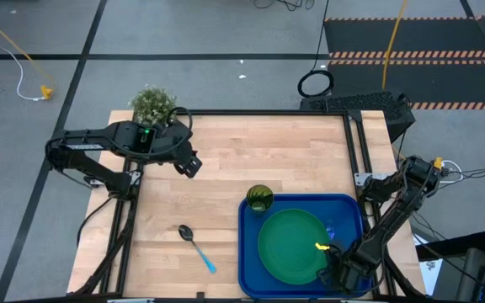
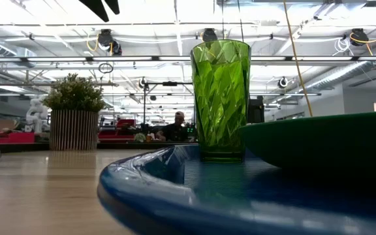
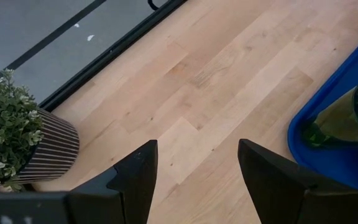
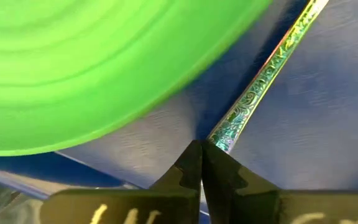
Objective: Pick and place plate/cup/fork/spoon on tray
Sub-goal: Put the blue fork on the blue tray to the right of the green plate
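Spoon (image 1: 195,245) lies alone on bare wood at eight o'clock, the left gripper (image 1: 190,165) hanging spread above open table at eleven. Cup (image 1: 259,199) and plate (image 1: 293,246) fill the tray (image 1: 249,278) at five o'clock. Beside the plate's right edge the right gripper (image 1: 337,263) is pinching the fork (image 4: 263,79), leaving little room there.

A robotics lab: open industrial hall with ceiling lights (image 2: 106,40), hazard-striped floor mats (image 1: 411,57), cables.

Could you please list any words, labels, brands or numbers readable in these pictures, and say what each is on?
None can be read.
Right gripper: pale marks on its body, cut off at the picture's edge, unreadable.
Tray, plate, cup, spoon: no lettering visible.
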`<state>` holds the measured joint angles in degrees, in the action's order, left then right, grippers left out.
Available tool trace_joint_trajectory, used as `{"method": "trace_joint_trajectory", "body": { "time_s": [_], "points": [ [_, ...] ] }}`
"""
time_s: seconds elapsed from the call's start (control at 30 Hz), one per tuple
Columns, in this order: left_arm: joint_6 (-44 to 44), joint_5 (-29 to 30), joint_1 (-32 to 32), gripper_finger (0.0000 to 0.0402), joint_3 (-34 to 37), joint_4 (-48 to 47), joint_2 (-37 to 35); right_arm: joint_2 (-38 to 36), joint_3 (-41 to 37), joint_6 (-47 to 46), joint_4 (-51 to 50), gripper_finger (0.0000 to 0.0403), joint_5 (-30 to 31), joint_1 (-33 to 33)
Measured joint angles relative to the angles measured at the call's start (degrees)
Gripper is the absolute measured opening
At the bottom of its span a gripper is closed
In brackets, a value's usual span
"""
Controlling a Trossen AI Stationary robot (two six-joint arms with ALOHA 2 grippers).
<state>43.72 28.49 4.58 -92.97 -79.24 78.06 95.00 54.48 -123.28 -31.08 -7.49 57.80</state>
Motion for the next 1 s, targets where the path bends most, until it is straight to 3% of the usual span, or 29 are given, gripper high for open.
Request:
{"method": "trace_joint_trajectory", "body": {
  "time_s": [1.0],
  "points": [
    [0.2,0.1,0.0,0.0223,0.0,0.0,0.0,0.1,-0.1,0.6,-2.7,0.0,-0.1,-1.1]
  ]
}}
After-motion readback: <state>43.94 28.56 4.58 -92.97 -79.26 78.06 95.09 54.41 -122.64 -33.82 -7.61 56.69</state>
